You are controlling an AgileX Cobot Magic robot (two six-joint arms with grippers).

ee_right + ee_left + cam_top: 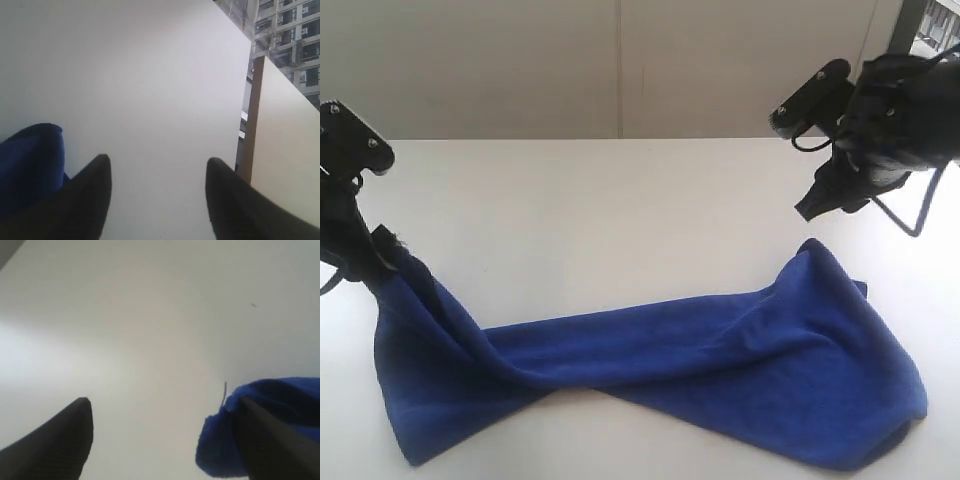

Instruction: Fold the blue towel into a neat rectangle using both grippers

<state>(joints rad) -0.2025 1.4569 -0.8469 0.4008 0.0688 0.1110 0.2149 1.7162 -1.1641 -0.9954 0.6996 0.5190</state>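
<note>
Finding both claws spread, I record nothing clamped in either. My left claw (375, 265) has its fingers wide apart; the towel (670, 350) bunches against one finger (272, 440), on both its sides, with part of it in the gap. That end of the towel rises from the table (620, 200) up to this claw and touches it. My right claw (812, 208) is likewise apart and hangs just above the towel's raised other end, which lies beside the outer face of one finger (75, 200); contact I cannot tell. Between the claws the towel lies twisted and crumpled on the table.
</note>
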